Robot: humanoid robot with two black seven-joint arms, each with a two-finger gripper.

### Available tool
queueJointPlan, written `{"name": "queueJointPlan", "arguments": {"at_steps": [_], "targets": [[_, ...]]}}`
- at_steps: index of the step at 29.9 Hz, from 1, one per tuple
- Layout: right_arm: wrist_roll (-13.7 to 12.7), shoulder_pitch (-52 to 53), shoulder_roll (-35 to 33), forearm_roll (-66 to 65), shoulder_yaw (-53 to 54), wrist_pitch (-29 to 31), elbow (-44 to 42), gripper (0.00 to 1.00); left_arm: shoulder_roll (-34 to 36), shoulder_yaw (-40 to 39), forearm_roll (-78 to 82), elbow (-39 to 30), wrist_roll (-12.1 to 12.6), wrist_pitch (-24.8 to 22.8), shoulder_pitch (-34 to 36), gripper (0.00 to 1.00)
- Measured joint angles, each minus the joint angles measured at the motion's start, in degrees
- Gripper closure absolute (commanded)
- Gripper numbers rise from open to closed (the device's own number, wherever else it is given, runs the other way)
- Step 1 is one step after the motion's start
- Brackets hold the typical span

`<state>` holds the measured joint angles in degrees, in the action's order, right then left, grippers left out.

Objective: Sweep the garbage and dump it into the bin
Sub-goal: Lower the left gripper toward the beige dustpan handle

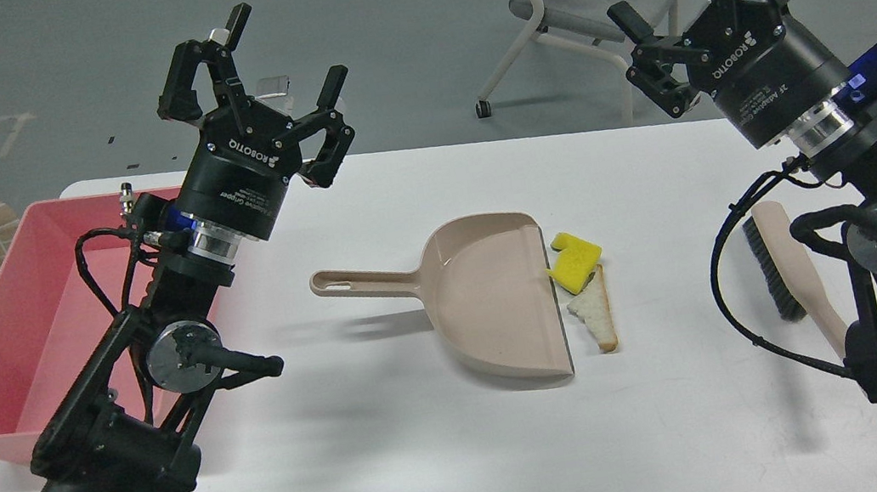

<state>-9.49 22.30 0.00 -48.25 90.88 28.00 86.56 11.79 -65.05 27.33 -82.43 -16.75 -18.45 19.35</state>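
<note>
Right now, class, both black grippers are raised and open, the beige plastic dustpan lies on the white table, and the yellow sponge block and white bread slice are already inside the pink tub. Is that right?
Not quite. The head view shows the yellow sponge block and white bread slice on the white table at the beige plastic dustpan's open edge, not in the pink tub. The rest holds.

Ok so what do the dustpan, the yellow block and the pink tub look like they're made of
The dustpan looks like smooth beige moulded plastic, with a soft sheen. The yellow block seems to be sponge or foam: matte, with notched cut edges. The pink tub appears to be plastic too, thin-walled with rounded corners and an even colour.
</note>
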Motion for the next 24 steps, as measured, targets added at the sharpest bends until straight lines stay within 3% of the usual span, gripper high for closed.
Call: {"name": "queueJointPlan", "arguments": {"at_steps": [24], "targets": [[0.0, -0.1, 0.0, 0.0, 0.0, 0.0, -0.3, 0.00, -0.1, 0.3, 0.5, 0.2, 0.0, 3.3, 0.0, 0.02]]}}
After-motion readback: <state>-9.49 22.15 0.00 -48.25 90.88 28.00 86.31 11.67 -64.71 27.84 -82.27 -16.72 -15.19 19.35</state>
